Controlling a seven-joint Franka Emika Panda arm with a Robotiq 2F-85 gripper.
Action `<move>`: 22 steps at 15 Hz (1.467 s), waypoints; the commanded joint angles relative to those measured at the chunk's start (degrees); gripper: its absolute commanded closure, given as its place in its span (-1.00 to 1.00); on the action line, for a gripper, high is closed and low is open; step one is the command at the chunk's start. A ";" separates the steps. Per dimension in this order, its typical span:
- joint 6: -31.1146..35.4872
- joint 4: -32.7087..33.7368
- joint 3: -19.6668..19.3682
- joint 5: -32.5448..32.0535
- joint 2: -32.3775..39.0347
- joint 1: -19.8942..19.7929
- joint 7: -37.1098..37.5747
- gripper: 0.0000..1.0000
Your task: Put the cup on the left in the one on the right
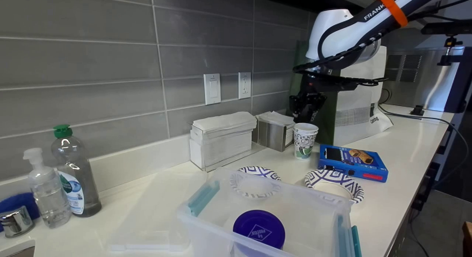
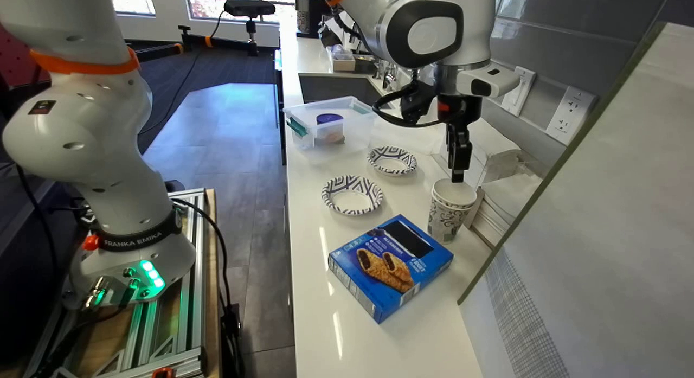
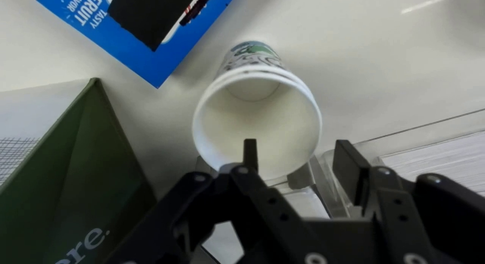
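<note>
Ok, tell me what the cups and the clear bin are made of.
Cups: probably paper, smooth and low in shine, judging by the printed pattern and rounded rims. Bin: likely plastic, smooth and translucent; a bowl shows hazily through its wall.

Passable at 2 o'clock from the nested cups (image 3: 257,116) in the wrist view, over bare counter (image 3: 379,67). Blocked at 10 o'clock by the low blue box (image 3: 113,40), at 8 by the green-sided bag (image 3: 83,173), at 4 by the white paper stack (image 3: 443,158) and at 5 by the smaller paper pile (image 3: 307,203).
</note>
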 commanded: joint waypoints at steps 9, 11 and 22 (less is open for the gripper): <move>-9.14 -5.95 6.04 -8.94 -12.27 4.02 2.28 -1.00; -7.92 -8.72 7.93 -9.82 -15.24 4.67 3.22 -1.00; -26.28 -7.92 13.51 -3.58 -25.04 5.29 3.88 -1.00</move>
